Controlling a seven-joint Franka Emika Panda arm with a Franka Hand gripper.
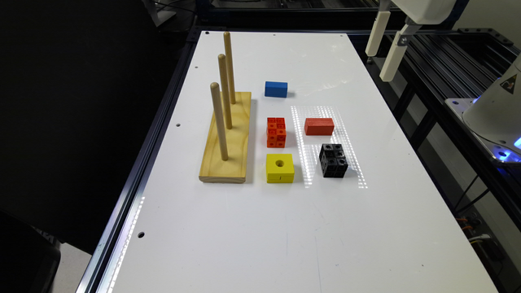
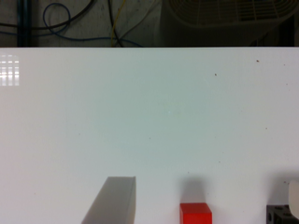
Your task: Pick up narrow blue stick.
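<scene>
You're at the approach step: end effector [image 1: 385,51] hangs released and empty above the table's [image 1: 260,228] right side. Blue stick [image 1: 276,89] lies beyond the orange cube [image 1: 276,132]; next, line up over it.

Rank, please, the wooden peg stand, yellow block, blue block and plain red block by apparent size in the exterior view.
1. wooden peg stand
2. yellow block
3. plain red block, narrow blue stick: alike; the blue one lies farther away, so I won't rank them.
</scene>
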